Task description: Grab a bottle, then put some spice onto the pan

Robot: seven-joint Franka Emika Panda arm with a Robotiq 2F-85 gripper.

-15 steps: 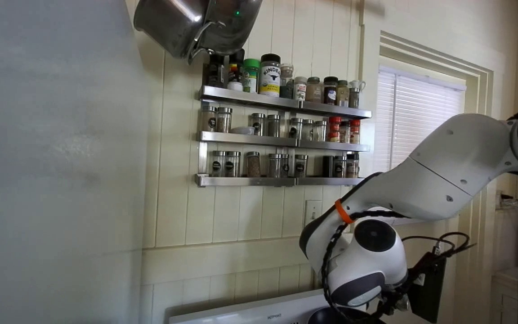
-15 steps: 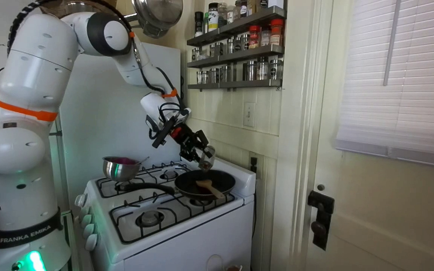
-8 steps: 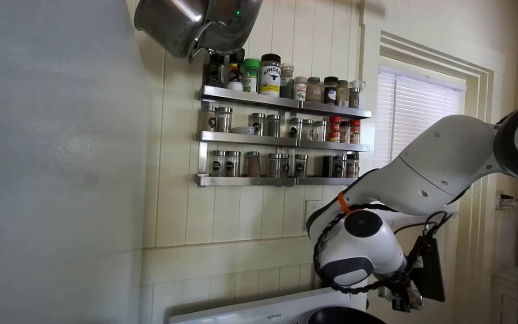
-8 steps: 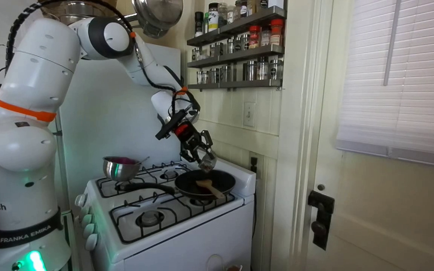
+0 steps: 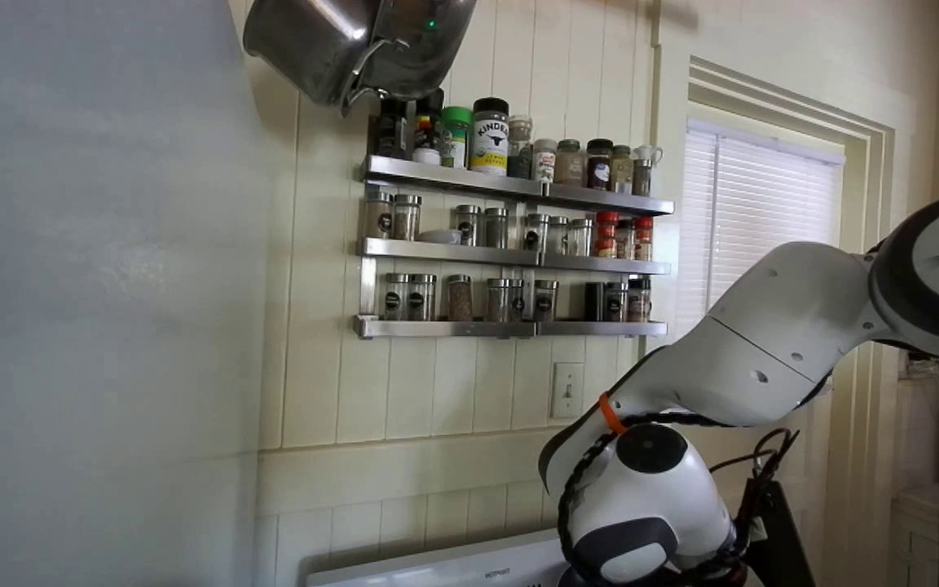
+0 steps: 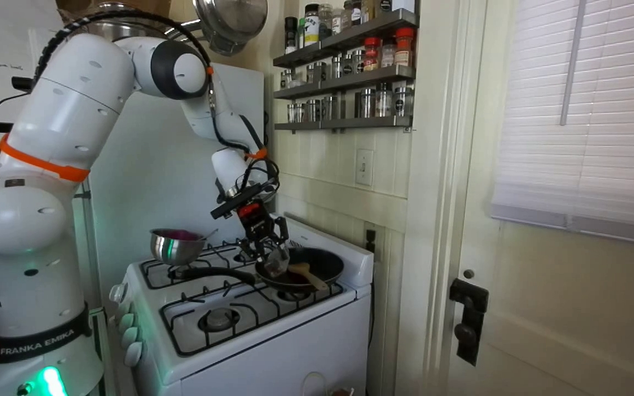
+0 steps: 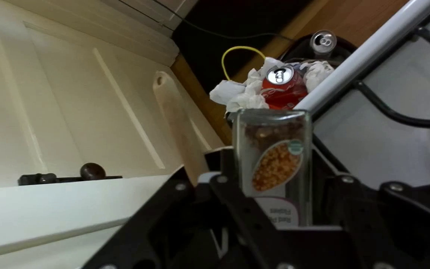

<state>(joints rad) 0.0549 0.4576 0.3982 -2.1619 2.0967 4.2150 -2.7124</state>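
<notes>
Grasping claw (image 6: pixel 273 246): one; it is clenching the bottle between its fingers and hanging low over the stove (image 6: pixel 273 346).
Bottle (image 6: pixel 278 263): one, clear glass, tilting at the claw's tips; in an exterior view it is overlapping the pan, though whether the two are touching cannot be told.
Label (image 7: pixel 276 168): one; only the wrist view is giving its print, "Red P…" and "Flakes", which is standing upside down there.
Reddish flakes (image 7: pixel 280 127): uncounted, lying inside the bottle at the end farther from the claw.
Pan (image 6: pixel 321 257): one, dark, sitting on the stove just below the claw.
Wooden utensil (image 6: pixel 307 275): one, resting in the pan near the claw; the wrist view is adding a hole at its tip.
Steel pot (image 6: pixel 169 250): one, standing on the stove well apart from the claw, holding something pink.
Arm (image 5: pixel 657 489): one; in an exterior view it is being cut by the lower edge, which is leaving the claw's tips out of frame.
Shelves (image 5: pixel 453 251): three, showing in both exterior views, running along the wall high above the claw; their jars are overlapping too much for a sure count.
Light switch (image 5: pixel 567 390): one, showing in both exterior views, sitting above the claw and below the shelves.
Drink cans (image 7: pixel 285 91): two, appearing clearly in the wrist view alone, lying beyond the claw and bottle; one is showing a red side.
Crumpled paper (image 7: pixel 250 98): several pieces, lying beside the cans, beyond the claw.
Yellow loop (image 7: pixel 243 48): one, curving beyond the claw, near the paper.
</notes>
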